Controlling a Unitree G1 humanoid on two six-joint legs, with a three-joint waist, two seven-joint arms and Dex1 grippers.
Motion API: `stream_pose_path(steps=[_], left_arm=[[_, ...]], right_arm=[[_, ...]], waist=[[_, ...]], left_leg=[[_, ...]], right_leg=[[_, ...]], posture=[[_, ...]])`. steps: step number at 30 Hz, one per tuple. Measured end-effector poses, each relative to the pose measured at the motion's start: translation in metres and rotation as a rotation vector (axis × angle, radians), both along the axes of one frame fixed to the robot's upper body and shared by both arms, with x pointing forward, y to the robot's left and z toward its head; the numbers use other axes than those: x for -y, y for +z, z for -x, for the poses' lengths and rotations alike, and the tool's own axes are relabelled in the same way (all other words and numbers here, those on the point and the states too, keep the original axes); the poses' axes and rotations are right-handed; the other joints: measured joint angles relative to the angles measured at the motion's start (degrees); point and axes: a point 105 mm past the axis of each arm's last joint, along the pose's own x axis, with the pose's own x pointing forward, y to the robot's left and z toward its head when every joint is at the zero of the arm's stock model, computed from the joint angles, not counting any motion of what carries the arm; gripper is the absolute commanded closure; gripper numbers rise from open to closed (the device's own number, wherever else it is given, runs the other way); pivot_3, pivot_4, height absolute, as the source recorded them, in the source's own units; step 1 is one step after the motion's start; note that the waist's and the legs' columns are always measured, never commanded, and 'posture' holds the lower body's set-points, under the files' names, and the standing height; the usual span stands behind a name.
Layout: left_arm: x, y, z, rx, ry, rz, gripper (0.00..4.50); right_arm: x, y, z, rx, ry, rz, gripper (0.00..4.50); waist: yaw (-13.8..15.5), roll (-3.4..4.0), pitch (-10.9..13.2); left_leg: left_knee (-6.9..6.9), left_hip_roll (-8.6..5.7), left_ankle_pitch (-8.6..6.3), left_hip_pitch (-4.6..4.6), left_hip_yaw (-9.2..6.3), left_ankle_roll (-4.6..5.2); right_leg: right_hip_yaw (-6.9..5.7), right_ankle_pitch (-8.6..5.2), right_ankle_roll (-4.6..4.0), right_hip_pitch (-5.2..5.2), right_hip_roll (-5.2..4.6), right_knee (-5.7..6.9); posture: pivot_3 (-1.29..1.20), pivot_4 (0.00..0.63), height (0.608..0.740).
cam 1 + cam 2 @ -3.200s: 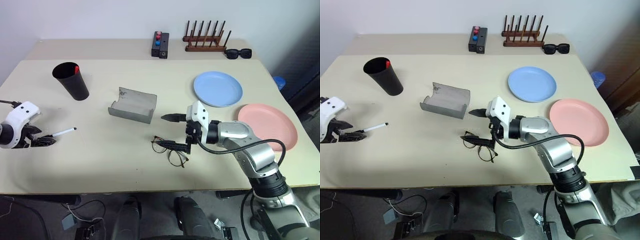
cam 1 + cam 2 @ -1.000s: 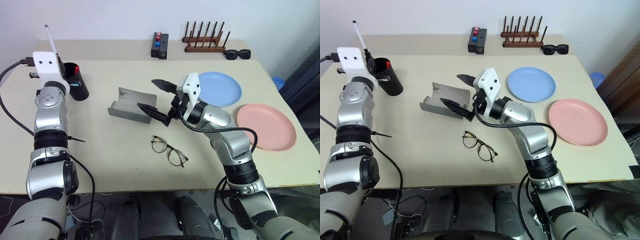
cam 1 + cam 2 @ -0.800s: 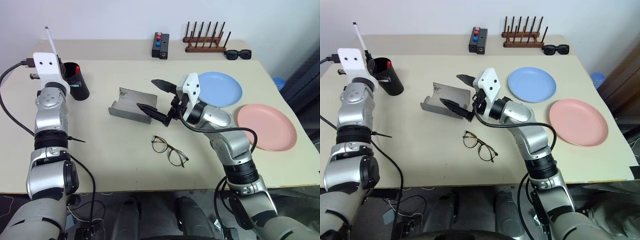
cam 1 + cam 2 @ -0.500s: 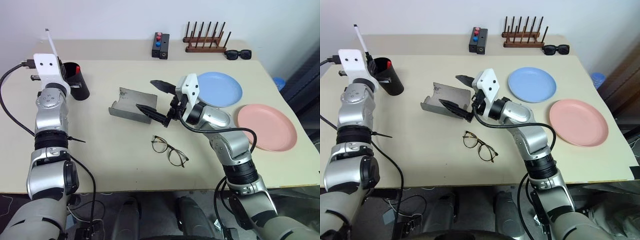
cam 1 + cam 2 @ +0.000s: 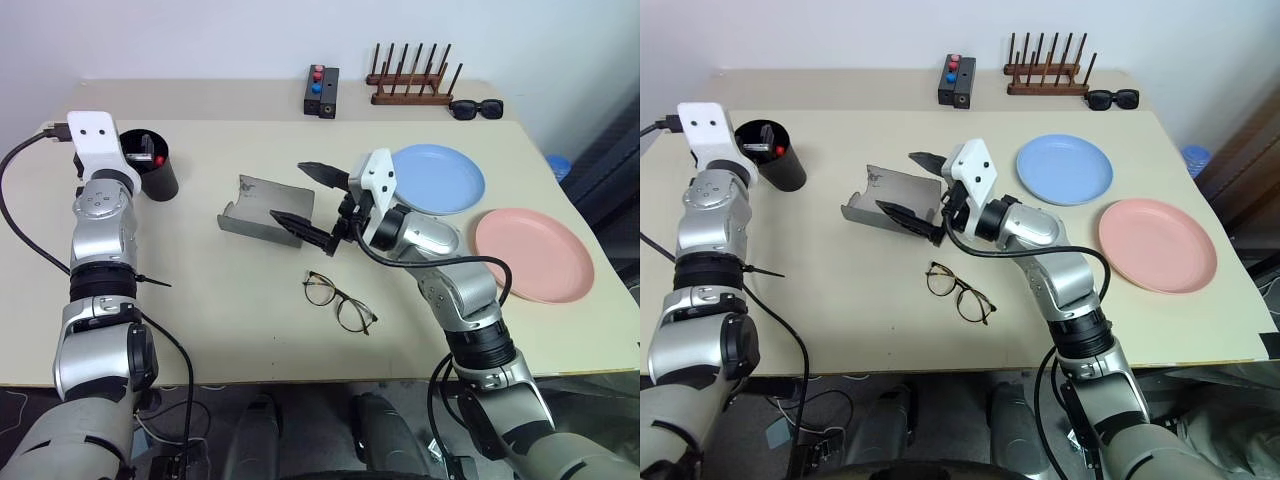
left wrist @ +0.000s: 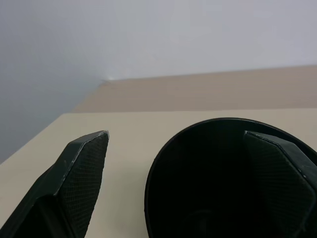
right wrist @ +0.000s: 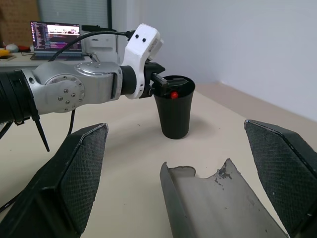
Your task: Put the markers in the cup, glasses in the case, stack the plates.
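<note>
The black cup (image 5: 157, 176) stands at the table's far left with a marker's red cap (image 5: 780, 151) showing inside its rim. My left gripper (image 6: 178, 168) hangs open right over the cup's mouth, one finger (image 6: 81, 171) outside the rim and nothing between the two. The grey case (image 5: 262, 210) lies open mid-table. My right gripper (image 5: 308, 198) hovers open and empty well above the case's right end. The wire-rimmed glasses (image 5: 338, 302) lie on the table in front of the case. The light blue plate (image 5: 436, 178) and the pink plate (image 5: 533, 254) lie apart at the right.
Black sunglasses (image 5: 475, 106), a wooden peg rack (image 5: 410, 88) and a black box with red and blue buttons (image 5: 320, 90) line the far edge. A blue object (image 5: 557, 165) sits past the table's right edge.
My left gripper has opened, and the white marker that stuck up from it has gone down into the cup. The right arm has risen and shifted a little.
</note>
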Motion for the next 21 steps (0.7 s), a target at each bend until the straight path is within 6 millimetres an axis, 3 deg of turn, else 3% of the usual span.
stream_pose_path(steps=[8, 16, 21], left_arm=[[-0.005, 0.006, 0.001, 0.023, 0.031, 0.001, 0.04], [-0.009, 0.039, 0.005, 0.139, 0.041, 0.027, 0.04], [0.014, 0.053, 0.009, 0.149, -0.166, -0.010, 0.04]], right_arm=[[0.000, 0.000, 0.000, 0.000, 0.001, -0.001, 0.00], [0.000, 0.000, 0.000, -0.001, -0.001, -0.003, 0.00], [0.006, -0.006, -0.001, -0.011, -0.008, 0.022, 0.00]], waist=[[0.01, 0.00, 0.00], [0.00, 0.00, 0.00], [-0.02, 0.00, 0.00]], left_leg=[[-0.01, 0.00, 0.00, 0.00, 0.00, 0.00], [-0.06, 0.00, 0.00, 0.00, 0.00, -0.01], [-0.17, 0.00, 0.04, 0.00, 0.00, -0.07]], right_leg=[[0.00, 0.00, 0.00, 0.00, 0.00, -0.01], [-0.01, 0.00, 0.00, -0.01, 0.00, -0.03], [-0.01, 0.00, 0.00, -0.03, 0.00, -0.07]], posture=[[0.00, 0.150, 0.740], [0.00, 0.150, 0.740], [0.00, 0.150, 0.740]])
